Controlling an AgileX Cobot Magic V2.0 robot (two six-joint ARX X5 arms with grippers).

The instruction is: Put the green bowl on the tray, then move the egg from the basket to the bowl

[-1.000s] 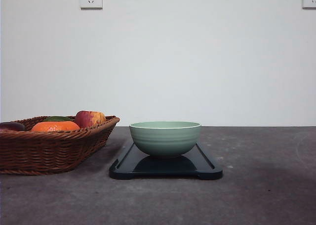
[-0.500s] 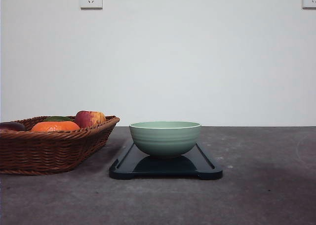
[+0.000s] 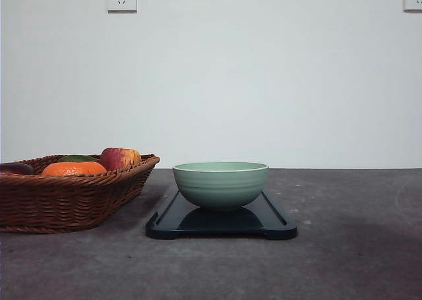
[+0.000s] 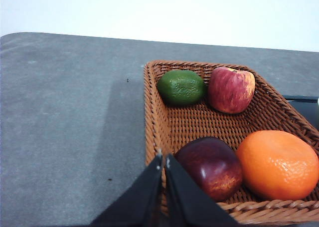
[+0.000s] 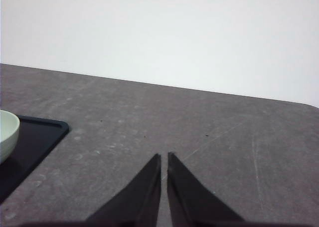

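The pale green bowl (image 3: 220, 184) stands upright on the dark tray (image 3: 270, 224) at the table's middle; its rim (image 5: 7, 129) and the tray corner (image 5: 42, 134) also show in the right wrist view. The brown wicker basket (image 3: 72, 198) sits left of the tray. No egg shows among the fruit; it is hidden or out of view. My left gripper (image 4: 164, 159) is shut and empty, hovering over the basket's rim (image 4: 152, 117). Off to the side of the tray, my right gripper (image 5: 164, 158) is shut and empty above bare table.
The basket holds a green lime (image 4: 181, 87), a red-yellow apple (image 4: 231, 89), a dark red apple (image 4: 212, 167) and an orange (image 4: 278, 164). Grey tabletop (image 5: 199, 132) stretches right of the tray. A white wall stands behind.
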